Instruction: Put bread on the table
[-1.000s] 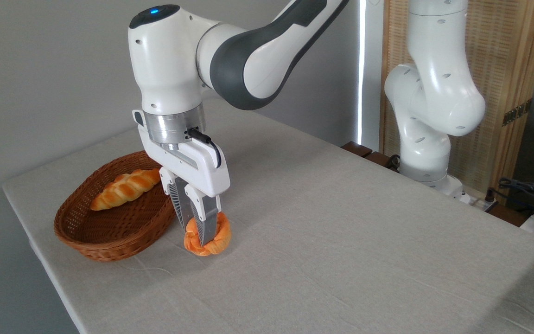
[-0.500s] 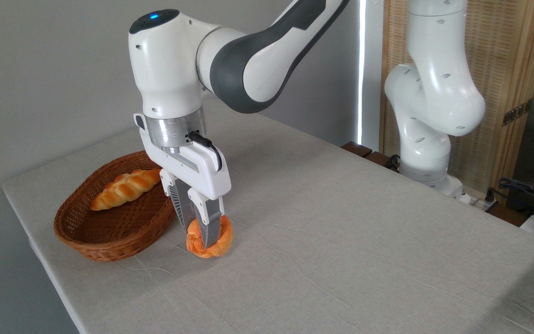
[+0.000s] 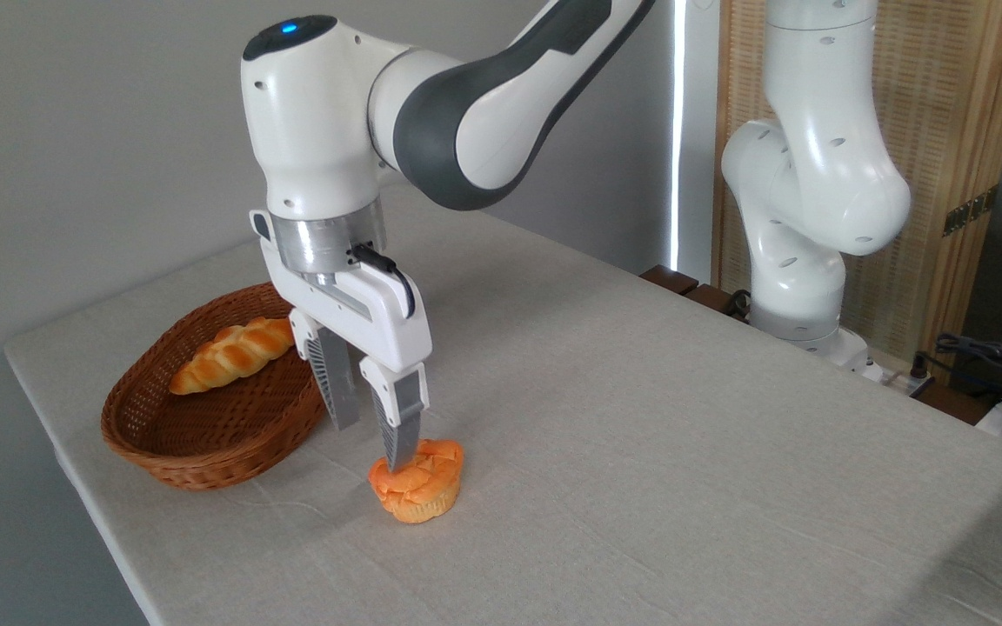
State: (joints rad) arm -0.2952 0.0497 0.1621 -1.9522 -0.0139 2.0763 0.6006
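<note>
Running off the top of the frame, the upper part of the white and dark grey arm; cropped likewise at the lower and right edges, the tabletop, its near corners lying out of sight. Hiding a stretch of the basket rim behind the tool's fingers, and concealing the floor of the basket's near side behind its own woven wall. Blurring into clutter at far right, some dark cables, too small to make out further.

Draping the tabletop, a plain light grey-beige cloth, faintly creased near the front. Sitting at the left end, an oval brown wicker basket, tightly woven, holding a long braided golden loaf leaning against its far inner side. Standing behind the arm at right, a slatted light wooden screen.

Hanging spread apart, the tool, its two ribbed grey fingers pinching nothing; the nearer fingertip appearing to meet the bread's top edge, though actual contact being hard to judge from this angle.

Resting upright on the cloth just right of the basket and apart from it, the bread: a small round muffin-like bun, bright orange on its folded, petal-shaped top, paler golden around its ridged base.
</note>
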